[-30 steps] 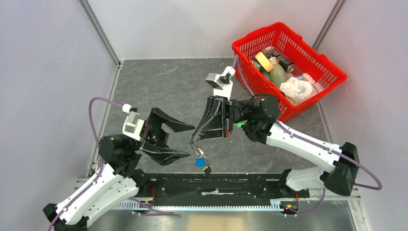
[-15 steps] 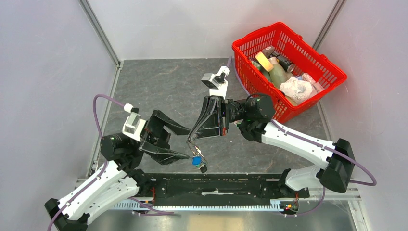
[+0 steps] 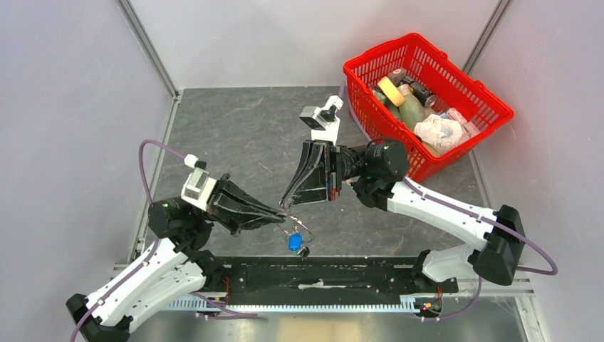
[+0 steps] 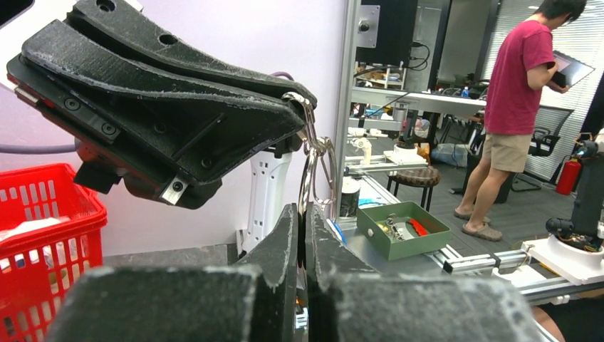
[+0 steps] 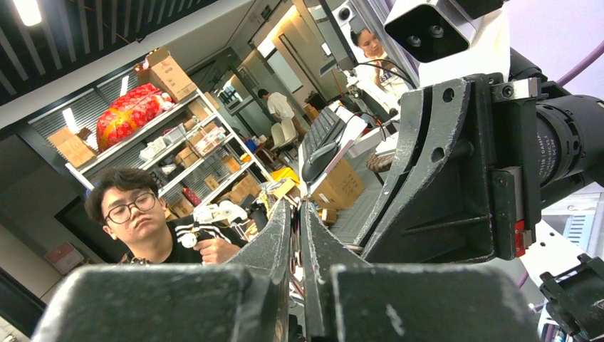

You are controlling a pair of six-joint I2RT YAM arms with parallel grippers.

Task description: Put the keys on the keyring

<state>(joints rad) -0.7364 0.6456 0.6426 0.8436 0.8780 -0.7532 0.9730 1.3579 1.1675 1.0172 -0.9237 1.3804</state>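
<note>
Grip shared for steadiness: black right gripper [image 4: 298, 102] pinches thin silver wire keyring [image 4: 314, 174] at twelve o'clock, black left gripper [image 4: 302, 217] clamps six o'clock, blue-headed and dark keys [image 3: 295, 243] dangling beneath.

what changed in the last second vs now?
The left gripper, wide open before, has shut on the keyring hanging from the right gripper. The right gripper stayed shut on the top of the keyring and barely shifted. The keys still dangle below, and the red basket has not moved.
</note>
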